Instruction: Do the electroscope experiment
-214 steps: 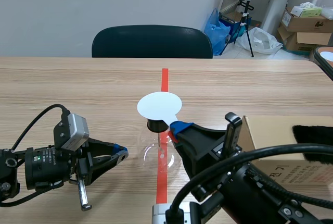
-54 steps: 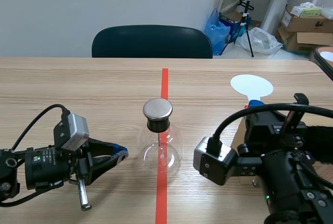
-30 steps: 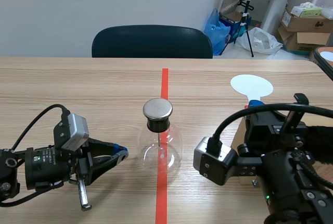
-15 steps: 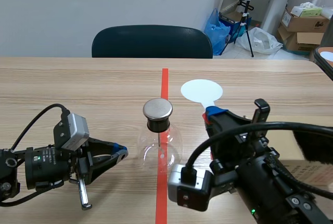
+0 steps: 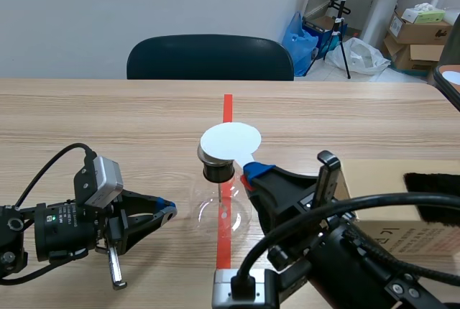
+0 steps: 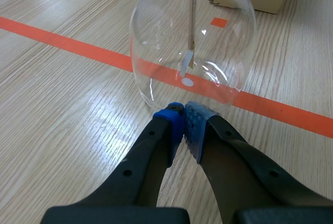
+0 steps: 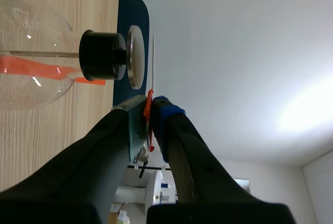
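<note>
Plain white on the disc (image 5: 230,140); clear glass for the flask (image 5: 221,212), black stopper (image 5: 217,173), silvery cap (image 5: 205,154); pale wood grain across the surface (image 5: 108,122); blue dotted pads (image 6: 198,123) on black left claw (image 6: 183,117).

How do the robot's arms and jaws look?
Both arms are black, with black cables. The left arm carries a silver-grey camera box and a small green light; the right arm has a grey box. The jaws are thick black fingers with blue dotted pads.
</note>
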Tool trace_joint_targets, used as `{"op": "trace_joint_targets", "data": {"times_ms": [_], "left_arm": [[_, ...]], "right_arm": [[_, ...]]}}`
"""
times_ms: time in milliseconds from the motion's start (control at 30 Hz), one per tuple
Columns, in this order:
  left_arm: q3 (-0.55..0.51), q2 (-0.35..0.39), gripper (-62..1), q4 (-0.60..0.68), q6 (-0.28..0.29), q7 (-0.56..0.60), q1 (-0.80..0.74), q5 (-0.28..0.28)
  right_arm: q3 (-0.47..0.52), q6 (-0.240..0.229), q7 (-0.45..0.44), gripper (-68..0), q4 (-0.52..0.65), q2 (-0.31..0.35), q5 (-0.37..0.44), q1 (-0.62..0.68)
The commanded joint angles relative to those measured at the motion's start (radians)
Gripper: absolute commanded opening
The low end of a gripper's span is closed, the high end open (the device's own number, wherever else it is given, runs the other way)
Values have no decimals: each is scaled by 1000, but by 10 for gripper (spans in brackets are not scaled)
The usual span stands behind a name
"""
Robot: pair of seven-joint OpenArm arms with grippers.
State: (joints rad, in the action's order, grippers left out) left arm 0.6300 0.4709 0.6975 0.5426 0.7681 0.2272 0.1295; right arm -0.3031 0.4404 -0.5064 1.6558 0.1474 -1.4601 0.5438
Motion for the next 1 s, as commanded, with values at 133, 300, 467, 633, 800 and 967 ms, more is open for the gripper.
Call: {"op": "trace_joint_targets", "data": {"times_ms": [133,300,467,633,800,967], "left_arm": [[-1,-2,-573,15,-2,19,5,-13],[-1,-2,-573,15,-2,19,5,-13],[-1,-2,-573,15,-2,19,5,-13],[-1,-2,-573,15,-2,19,5,-13],[-1,-2,-573,15,-2,19,5,-13],[-1,-2,-573,15,-2,20,5,-13]], "right_arm": [[3,11,-34,-658,3,15,-1,-9],[3,11,-35,-658,3,15,-1,-9],[3,11,-35,-658,3,15,-1,-9],[3,11,-35,-658,3,15,-1,-9],[3,11,-35,-658,3,15,-1,-9],[3,11,-35,-658,3,15,-1,-9]]}}
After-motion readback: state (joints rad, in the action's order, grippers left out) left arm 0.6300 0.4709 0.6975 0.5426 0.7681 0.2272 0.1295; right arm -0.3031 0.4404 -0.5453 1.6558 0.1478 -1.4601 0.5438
